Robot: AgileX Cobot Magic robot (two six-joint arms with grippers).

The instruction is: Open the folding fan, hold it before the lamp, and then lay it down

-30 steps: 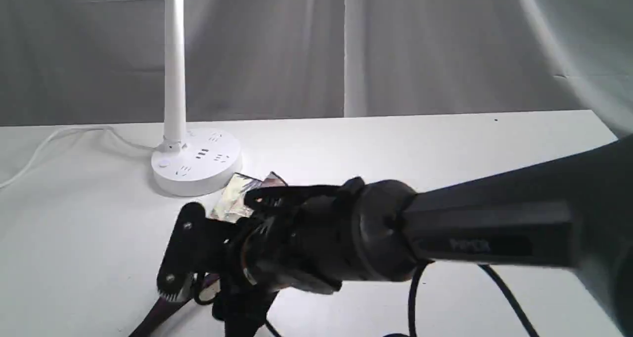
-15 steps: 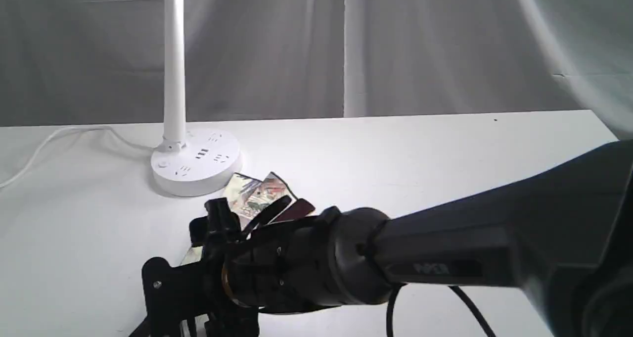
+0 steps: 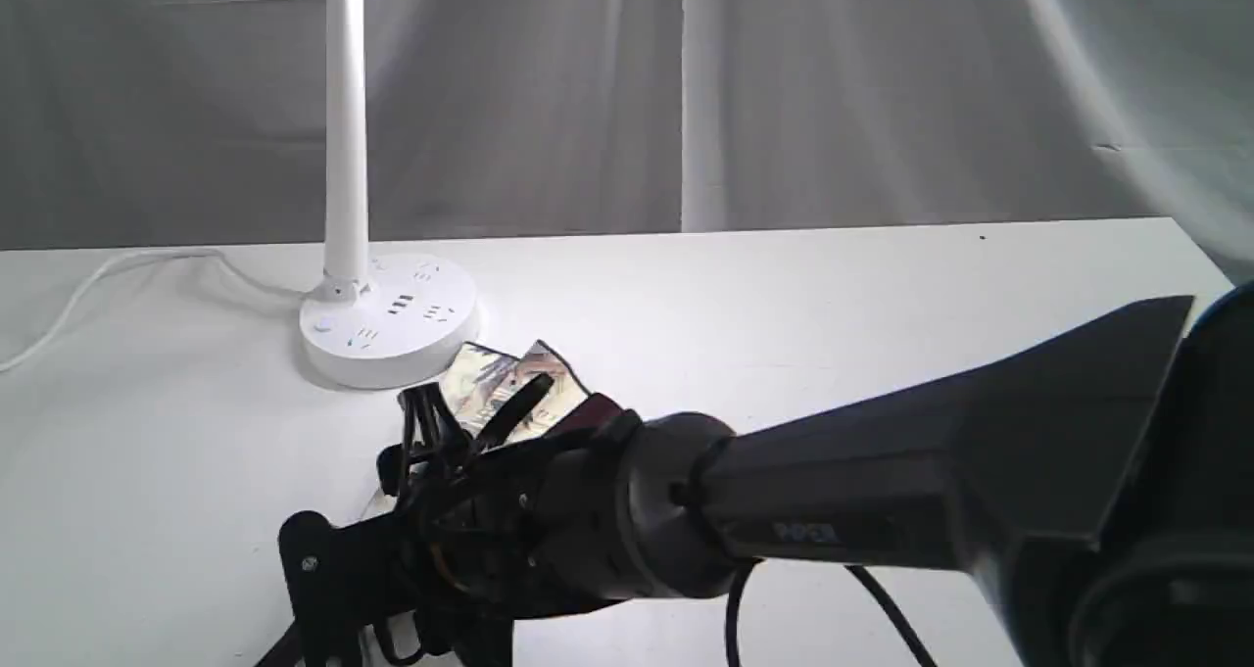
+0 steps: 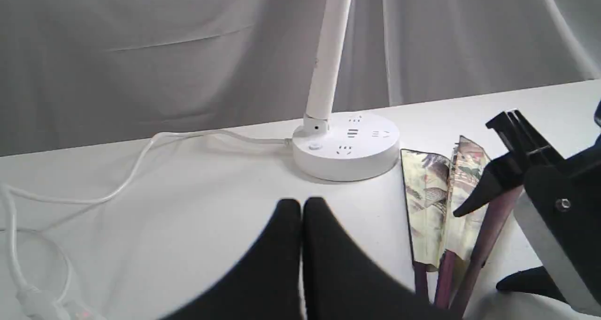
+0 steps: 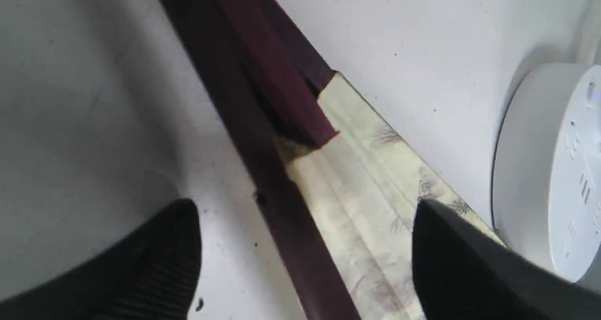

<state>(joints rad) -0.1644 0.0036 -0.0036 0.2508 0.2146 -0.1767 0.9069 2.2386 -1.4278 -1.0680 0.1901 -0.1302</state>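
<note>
The fingers (image 5: 164, 259) of the right gripper (image 5: 304, 203) stand wide apart, one on each side of the fan (image 5: 371, 193), and grip nothing; whether either tip touches the paper cannot be told. The fan lies flat on the white table (image 3: 784, 295), only partly spread, with its dark maroon sticks nearest the gripper and a few cream painted pleats fanned out beyond them. The right arm reaches across the middle of the exterior view, so that its gripper hangs over the fan's sticks. The left gripper (image 4: 301, 205) hovers over bare table to one side of the fan, its fingers (image 4: 281, 245) pressed together and holding nothing. Just past the fan's paper edge sits the round base of the lamp (image 3: 392, 324), close beside it, with its slim post rising upright. A white cord (image 4: 141, 155) trails away from the base across the table. Behind everything hangs a grey curtain (image 3: 784, 89).
</note>
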